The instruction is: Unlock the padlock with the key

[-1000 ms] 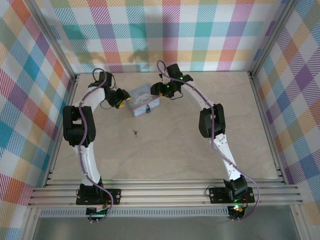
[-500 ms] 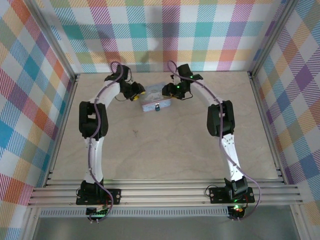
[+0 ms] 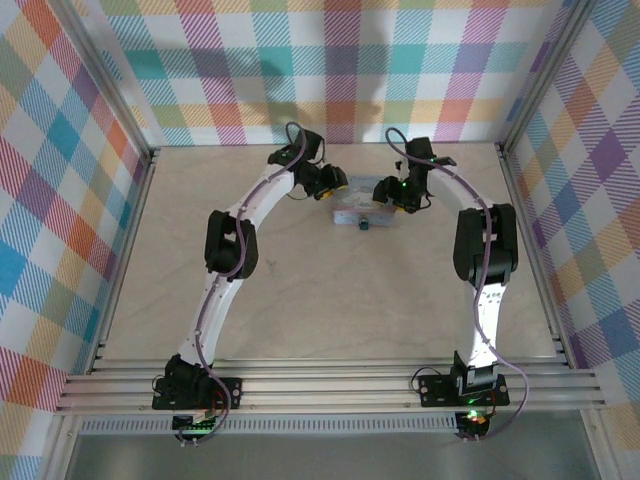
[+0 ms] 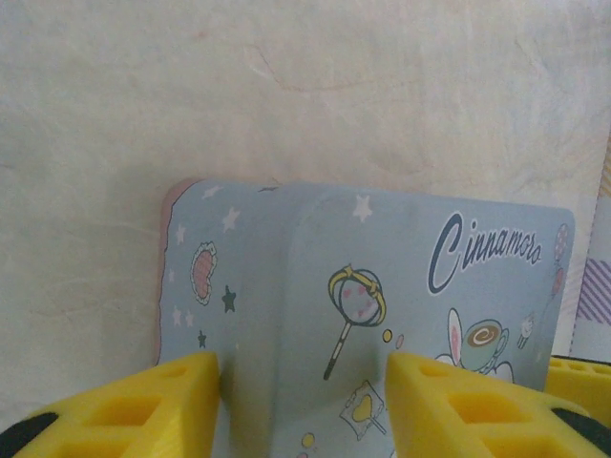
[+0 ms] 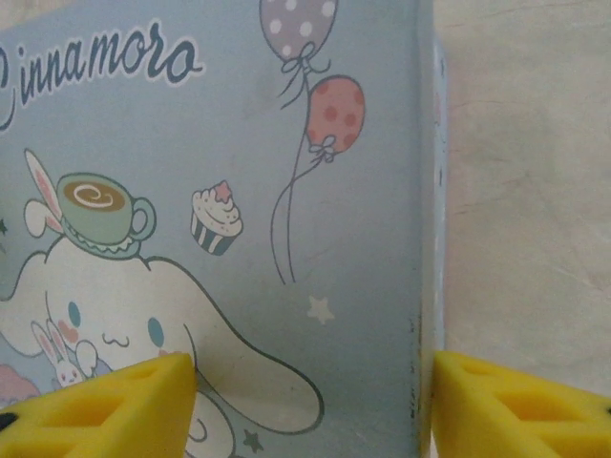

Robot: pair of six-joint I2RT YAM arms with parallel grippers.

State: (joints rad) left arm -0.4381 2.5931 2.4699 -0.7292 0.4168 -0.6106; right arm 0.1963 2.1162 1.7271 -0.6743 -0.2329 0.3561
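Two-handed, straddled the tin (image 3: 350, 206) by the table's (image 3: 300, 300) far edge with left gripper (image 4: 304, 367) and right gripper (image 5: 315, 367) partly open, empty; judged the padlock (image 3: 364, 223) on its near side rigid, slippery, best pinched bodywise.

"Cinnamoro" on tin (image 4: 286, 286) lid (cut off)

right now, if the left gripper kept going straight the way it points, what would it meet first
The pale-blue cartoon-print tin: it lies directly ahead, between the left gripper's yellow fingers, probably touching or nearly so.
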